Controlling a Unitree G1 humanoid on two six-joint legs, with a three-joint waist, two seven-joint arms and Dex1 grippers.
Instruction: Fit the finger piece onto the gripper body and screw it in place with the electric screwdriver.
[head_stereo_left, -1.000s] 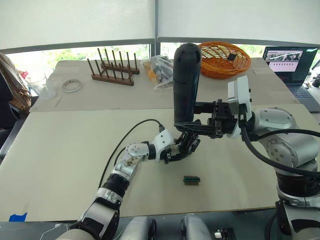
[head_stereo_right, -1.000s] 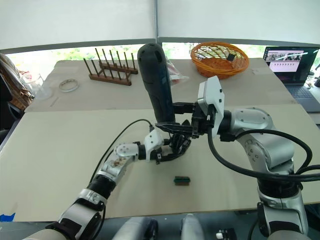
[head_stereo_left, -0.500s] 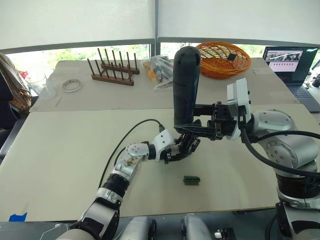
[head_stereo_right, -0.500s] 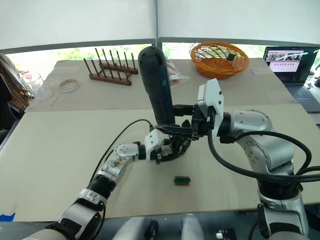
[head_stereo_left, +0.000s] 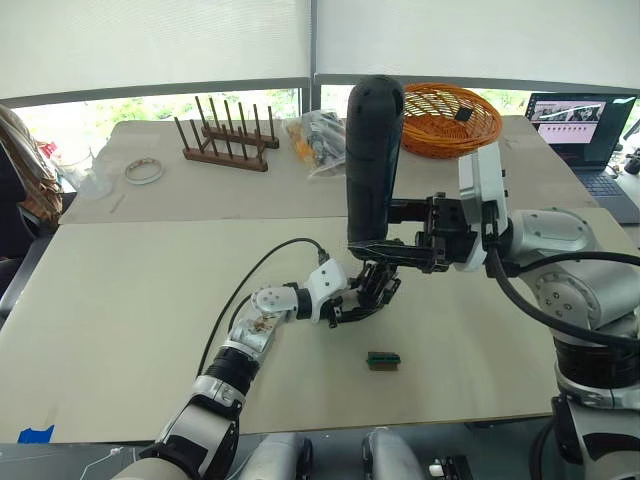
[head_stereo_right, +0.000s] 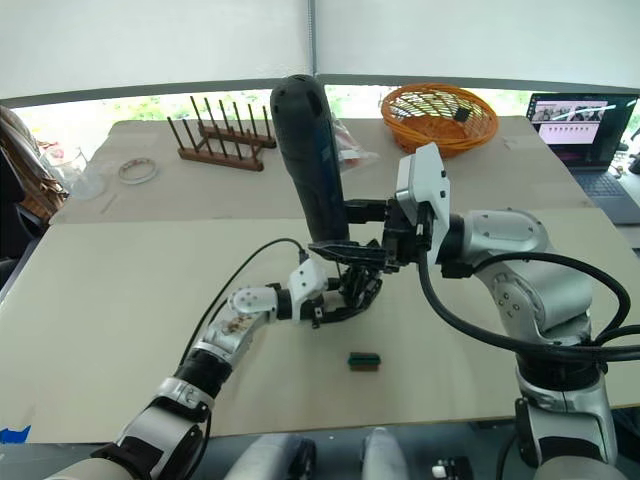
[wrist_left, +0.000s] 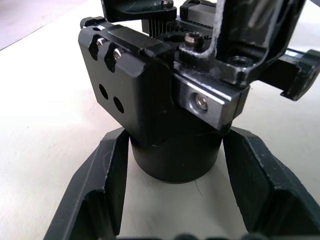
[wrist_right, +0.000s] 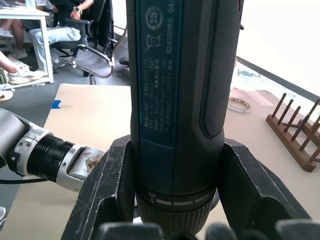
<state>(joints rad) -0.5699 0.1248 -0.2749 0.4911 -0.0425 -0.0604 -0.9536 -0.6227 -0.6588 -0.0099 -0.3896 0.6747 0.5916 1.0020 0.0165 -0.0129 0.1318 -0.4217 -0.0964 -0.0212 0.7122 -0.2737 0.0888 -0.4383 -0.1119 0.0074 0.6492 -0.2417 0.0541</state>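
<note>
The right gripper (head_stereo_left: 385, 250) is closed around the lower end of the electric screwdriver (head_stereo_left: 372, 160), one finger (wrist_right: 107, 190) on each side of the thick black handle, pressing against it. The screwdriver stands nearly upright over the middle of the table (head_stereo_left: 130, 300), its tip pointing down at the gripper body (wrist_left: 165, 115).

The left gripper (head_stereo_left: 365, 300) clasps the round base of the gripper body, its two fingers (wrist_left: 100, 195) spread around the cylinder and touching it on both sides. The gripper body sits on the table straight below the screwdriver. Whether the finger piece is already seated on it cannot be told; the top of the block is crowded with black parts and screws.

A small green block (head_stereo_left: 383, 360) lies on the table just in front of the two grippers, apart from them.

At the far side, an orange woven basket (head_stereo_left: 445, 125) holds a small dark object (head_stereo_left: 463, 114). Near it lie a crumpled clear bag (head_stereo_left: 318, 140), a wooden rack (head_stereo_left: 225, 135) with upright pegs, and a roll of tape (head_stereo_left: 143, 171). A laptop (head_stereo_left: 580, 125) stands open at the far right.
</note>
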